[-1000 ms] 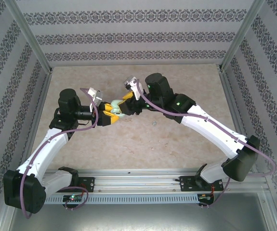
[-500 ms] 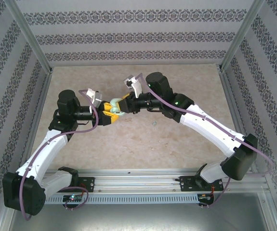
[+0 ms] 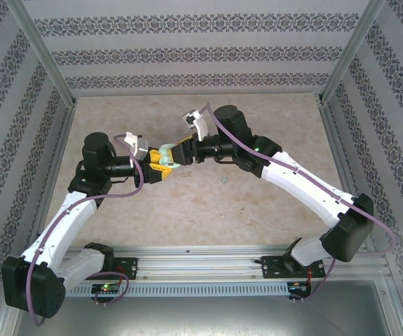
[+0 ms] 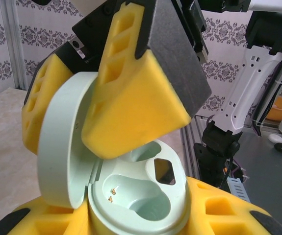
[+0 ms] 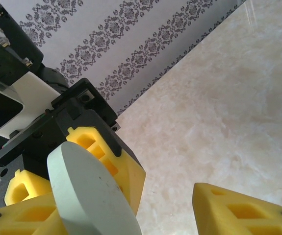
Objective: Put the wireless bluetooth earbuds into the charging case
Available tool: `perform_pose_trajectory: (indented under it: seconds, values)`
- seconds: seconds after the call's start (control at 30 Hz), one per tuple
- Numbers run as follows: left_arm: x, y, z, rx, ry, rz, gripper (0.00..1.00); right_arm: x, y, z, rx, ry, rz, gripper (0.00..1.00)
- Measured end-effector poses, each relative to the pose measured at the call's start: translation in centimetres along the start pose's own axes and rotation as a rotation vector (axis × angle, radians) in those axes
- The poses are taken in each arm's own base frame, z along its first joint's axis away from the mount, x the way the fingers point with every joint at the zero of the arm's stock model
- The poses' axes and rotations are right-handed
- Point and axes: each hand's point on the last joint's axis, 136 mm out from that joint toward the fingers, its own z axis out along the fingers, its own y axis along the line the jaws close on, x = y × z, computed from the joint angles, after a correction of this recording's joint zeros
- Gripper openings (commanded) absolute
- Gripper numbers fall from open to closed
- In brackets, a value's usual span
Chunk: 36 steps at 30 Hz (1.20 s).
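Charging case (image 4: pixel 138 193): likely light, slick hard plastic, hinge delicate; grip base flanks. Left hand (image 4: pixel 131 218) clamps base; right hand (image 5: pixel 133 215) half-wide, straddling lid (image 5: pixel 89 188) from 2 o'clock.

Two white-and-black arms bend inward until their yellow-fingered tips meet, the left gripper (image 3: pixel 157 166) clamped around a pale green oval plastic case (image 4: pixel 145 205), the right gripper (image 3: pixel 173 155) with its fingers standing apart.
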Motion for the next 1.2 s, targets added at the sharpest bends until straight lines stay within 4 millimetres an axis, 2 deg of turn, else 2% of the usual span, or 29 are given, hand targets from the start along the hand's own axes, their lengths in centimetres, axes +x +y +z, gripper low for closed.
perform_pose_trajectory:
  seconds: [0.17, 0.53, 1.2]
  values:
    - [0.0, 0.0, 0.0, 0.001, 0.0, -0.009, 0.19, 0.0, 0.1, -0.2, 0.0, -0.002, -0.001, 0.61]
    - [0.4, 0.2, 0.2, 0.018, 0.007, -0.09, 0.19, -0.8, 1.3, -2.0, -0.006, -0.043, -0.026, 0.63]
    - [0.7, 0.1, 0.4, 0.057, 0.011, -0.209, 0.19, -0.5, 0.9, -1.8, 0.034, -0.041, -0.118, 0.62]
